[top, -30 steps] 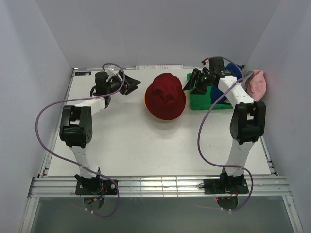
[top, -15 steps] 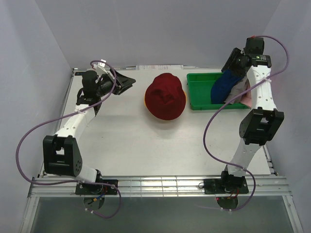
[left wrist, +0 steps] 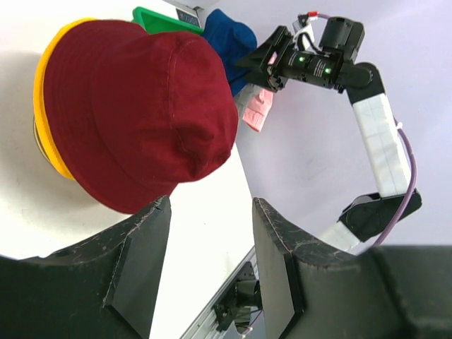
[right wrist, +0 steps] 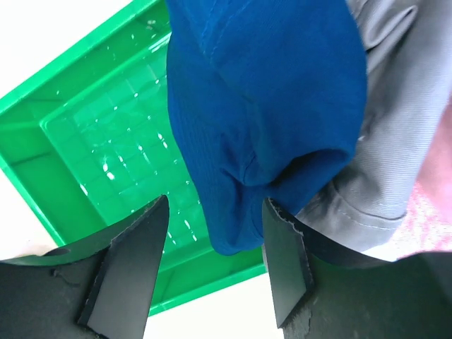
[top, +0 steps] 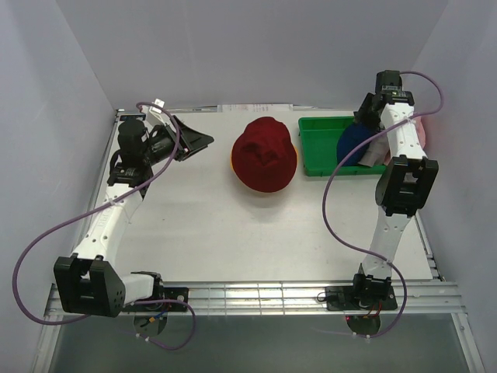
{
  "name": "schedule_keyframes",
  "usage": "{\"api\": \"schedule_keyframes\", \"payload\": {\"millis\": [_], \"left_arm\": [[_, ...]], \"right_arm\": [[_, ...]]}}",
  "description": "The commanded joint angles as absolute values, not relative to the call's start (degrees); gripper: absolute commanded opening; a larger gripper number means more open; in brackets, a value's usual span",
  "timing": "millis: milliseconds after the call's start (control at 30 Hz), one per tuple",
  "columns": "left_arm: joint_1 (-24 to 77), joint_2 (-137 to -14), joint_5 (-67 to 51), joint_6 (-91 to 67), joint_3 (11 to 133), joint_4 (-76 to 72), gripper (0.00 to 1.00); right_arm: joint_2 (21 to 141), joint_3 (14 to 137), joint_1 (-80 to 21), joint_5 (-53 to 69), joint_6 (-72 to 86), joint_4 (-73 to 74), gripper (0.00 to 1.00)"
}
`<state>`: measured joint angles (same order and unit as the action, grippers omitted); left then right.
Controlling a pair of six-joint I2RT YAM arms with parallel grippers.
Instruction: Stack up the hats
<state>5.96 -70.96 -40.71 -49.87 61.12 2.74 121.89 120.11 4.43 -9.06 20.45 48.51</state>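
Note:
The dark red hat point(top: 265, 155) lies crown up at the table's middle on the yellow hat point(top: 233, 162), of which only the brim shows; both also show in the left wrist view, dark red point(left wrist: 134, 106) over yellow point(left wrist: 44, 134). The blue hat point(top: 353, 144) lies in the green bin point(top: 320, 148), with the grey hat point(top: 374, 154) beside it and the pink hat point(top: 424, 132) mostly hidden behind the right arm. My right gripper point(top: 362, 118) is open, its fingers either side of the blue hat's point(right wrist: 261, 106) lower fold. My left gripper point(top: 203, 140) is open and empty, left of the red hat.
The green bin point(right wrist: 99, 134) stands at the back right, its floor bare on the left. Grey hat fabric point(right wrist: 392, 141) and pink fabric point(right wrist: 432, 212) lie right of the blue hat. White walls close in the table on three sides.
My right gripper swung from the bin's left side across to above the blue hat. My left arm stretched out and its gripper drew slightly left, away from the red hat.

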Motion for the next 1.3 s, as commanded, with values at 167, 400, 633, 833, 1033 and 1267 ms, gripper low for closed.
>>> {"api": "schedule_keyframes", "payload": {"millis": [167,400,633,833,1033,1267], "left_arm": [[6.0,-67.9,-42.5,-47.8,58.4,5.8,0.60],[6.0,-68.3,-42.5,-47.6,57.3,5.8,0.60],[6.0,-68.5,-42.5,-47.5,56.5,5.9,0.59],[6.0,-69.0,-42.4,-47.3,56.3,5.8,0.60],[6.0,-69.5,-42.5,-47.2,56.6,6.2,0.59],[6.0,-70.0,-41.8,-45.4,57.9,8.7,0.59]], "right_arm": [[116.8,114.7,4.6,-13.7,19.8,44.9,0.61],[112.9,105.7,4.6,-13.5,20.0,40.3,0.60],[109.5,100.5,4.6,-12.3,20.5,37.2,0.60],[110.5,100.7,4.6,-13.5,19.7,36.2,0.60],[115.2,106.3,4.6,-13.9,19.9,35.8,0.56],[119.7,110.5,4.5,-14.4,20.3,34.5,0.48]]}}
